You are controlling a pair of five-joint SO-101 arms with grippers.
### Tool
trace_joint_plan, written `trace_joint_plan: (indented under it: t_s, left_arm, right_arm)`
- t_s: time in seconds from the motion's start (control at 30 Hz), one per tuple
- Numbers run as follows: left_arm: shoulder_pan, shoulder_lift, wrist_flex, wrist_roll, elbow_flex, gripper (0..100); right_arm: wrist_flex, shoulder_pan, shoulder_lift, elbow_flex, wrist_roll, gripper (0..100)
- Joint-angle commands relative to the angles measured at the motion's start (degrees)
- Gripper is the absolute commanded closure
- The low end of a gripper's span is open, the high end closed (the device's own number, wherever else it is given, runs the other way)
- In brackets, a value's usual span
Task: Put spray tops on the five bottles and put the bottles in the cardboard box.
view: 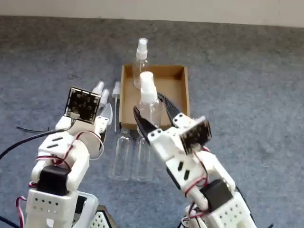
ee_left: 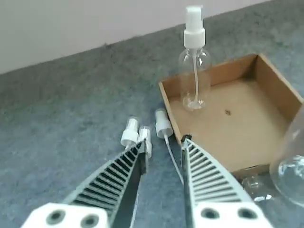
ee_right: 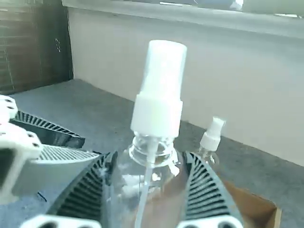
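- My left gripper [ee_left: 161, 146] hangs released, its jaws spread with nothing between them. It is well above the grey carpet [view: 247, 85], to the left of the cardboard box [view: 180, 90].
- Just past its fingertips, three loose spray tops [ee_left: 163, 124] lie on the carpet beside the box's left wall. One of them is partly hidden behind a finger.
- Nearer the arms, two uncapped bottles [view: 121, 156] sit side by side on the carpet, close to the box's near wall. I cannot tell whether they stand or lie.
- The box sits open on the carpet, ahead of both arms.
- In the box's far left corner a capped bottle [ee_left: 194, 71] stands upright, well apart from both grippers.
- My right gripper [view: 148, 105] is clamped on a held bottle [ee_right: 152, 175], one finger on each side of the clear body just below the neck.
- That bottle is upright with its white sprayer [ee_right: 159, 95] seated on top, at the box's near end. I cannot tell whether its base touches the floor of the box.
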Motion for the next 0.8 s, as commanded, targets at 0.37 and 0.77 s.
trace_joint_plan:
  t_s: [0.37, 0.77]
  left_arm:
    - [2.2, -1.2, 1.3, -0.1, 4.4, 79]
    - [4.9, -9.8, -7.4, 0.1, 12.6, 78]
  right_arm:
    - [-1.6, -0.2, 37.6, -28.0, 0.4, 99.5]
    - [5.6, -4.5, 40.8, -32.9, 0.2, 99.5]
